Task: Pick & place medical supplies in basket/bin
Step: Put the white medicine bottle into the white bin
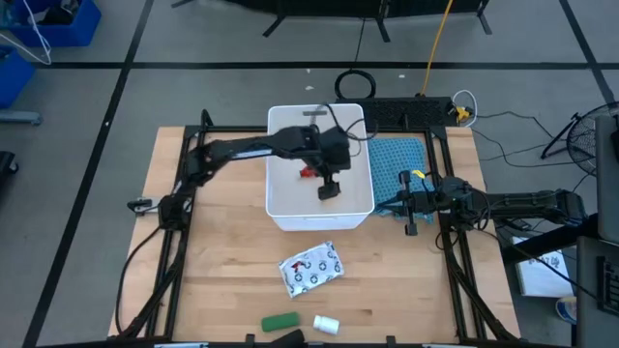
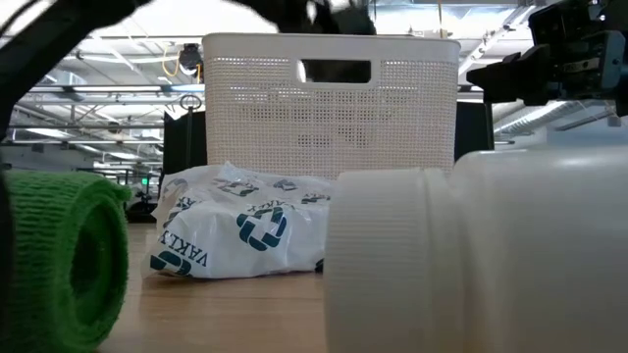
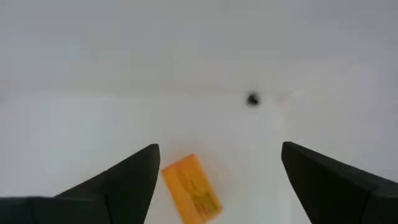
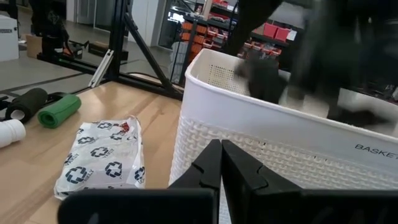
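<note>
The white tub [image 1: 279, 208] stands at the table's middle; it also shows in the low view [image 2: 331, 108] and the right wrist view [image 4: 261, 143]. My left gripper [image 1: 329, 188] hangs open and empty inside the tub [image 3: 74, 74], above a small orange bottle [image 3: 191, 196] that lies on its side on the tub floor [image 1: 308, 172]. My right gripper [image 1: 410, 208] is shut and empty beside the tub's right wall [image 4: 221, 165]. A white printed pouch [image 1: 311, 268], a green roll [image 1: 280, 321], a white bottle [image 1: 325, 324] and a black roll [image 1: 295, 336] lie on the table near the front edge.
A teal cloth [image 1: 398, 159] lies right of the tub, under my right gripper. A black frame [image 1: 179, 251] runs along the table's sides. Bare wood lies left and right of the pouch. In the low view the green roll [image 2: 59, 260] and white bottle [image 2: 481, 255] stand close to the camera.
</note>
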